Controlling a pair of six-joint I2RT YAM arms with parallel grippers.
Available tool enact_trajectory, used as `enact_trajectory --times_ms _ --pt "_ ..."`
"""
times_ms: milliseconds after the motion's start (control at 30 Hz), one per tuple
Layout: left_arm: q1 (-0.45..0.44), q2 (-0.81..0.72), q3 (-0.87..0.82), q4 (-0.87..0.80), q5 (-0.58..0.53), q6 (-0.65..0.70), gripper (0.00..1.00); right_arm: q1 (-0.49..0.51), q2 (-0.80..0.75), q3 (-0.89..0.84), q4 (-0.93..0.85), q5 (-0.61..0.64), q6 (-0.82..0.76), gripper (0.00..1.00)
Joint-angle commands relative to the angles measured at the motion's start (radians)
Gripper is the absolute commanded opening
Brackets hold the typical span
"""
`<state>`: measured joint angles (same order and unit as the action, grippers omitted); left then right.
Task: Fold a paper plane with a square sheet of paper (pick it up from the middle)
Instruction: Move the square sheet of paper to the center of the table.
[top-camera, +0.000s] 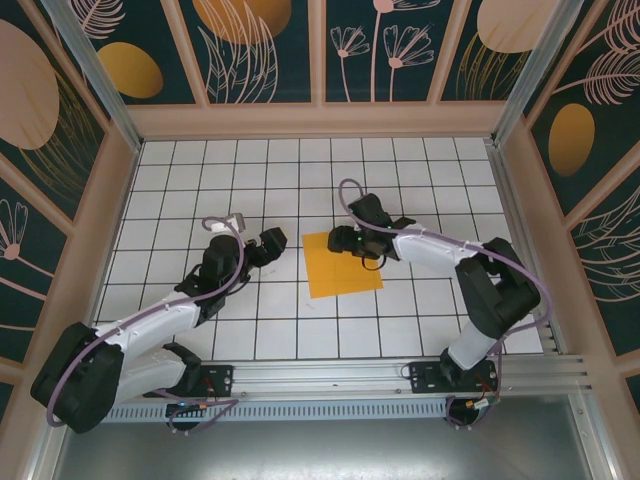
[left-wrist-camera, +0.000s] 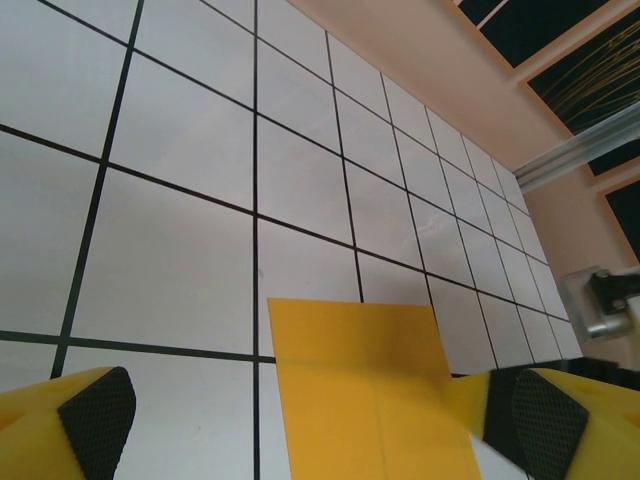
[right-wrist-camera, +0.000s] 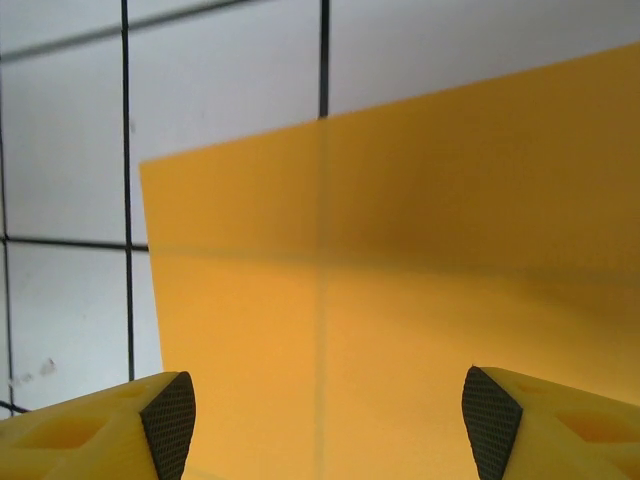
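Now my right claw hovers, jaws apart, over the far edge of the square sheet of paper lying mid-table; my left claw, spread wide, waits just beside its left edge.

Open table surrounds the paper (right gripper overhangs its far edge).

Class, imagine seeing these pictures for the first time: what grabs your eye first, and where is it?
The bright orange-yellow sheet of paper stands out, flat on the white gridded table near its middle. The left gripper hangs open beside its left edge, the right gripper open over its far edge.
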<state>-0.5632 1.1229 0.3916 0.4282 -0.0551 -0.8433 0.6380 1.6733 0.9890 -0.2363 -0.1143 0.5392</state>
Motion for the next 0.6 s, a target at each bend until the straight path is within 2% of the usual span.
enact_trajectory --times_ms 0,133,233,400,567 --pt "-0.003 -0.026 -0.028 0.018 -0.015 0.007 0.99 0.003 0.071 0.061 -0.055 -0.037 -0.125 0.74" --pt "-0.004 -0.021 -0.03 0.032 0.006 0.006 0.99 0.001 0.137 0.08 -0.061 0.023 -0.052 0.74" --pt "-0.004 -0.023 -0.032 0.032 0.007 0.001 0.99 -0.009 0.168 0.063 -0.079 0.059 0.122 0.74" --pt "-0.004 -0.023 -0.033 0.025 0.006 -0.004 0.99 0.011 0.115 -0.048 0.004 0.038 0.377 0.72" --pt "-0.004 -0.02 -0.033 0.026 0.003 -0.002 0.99 0.036 0.063 -0.063 0.05 0.031 0.495 0.73"
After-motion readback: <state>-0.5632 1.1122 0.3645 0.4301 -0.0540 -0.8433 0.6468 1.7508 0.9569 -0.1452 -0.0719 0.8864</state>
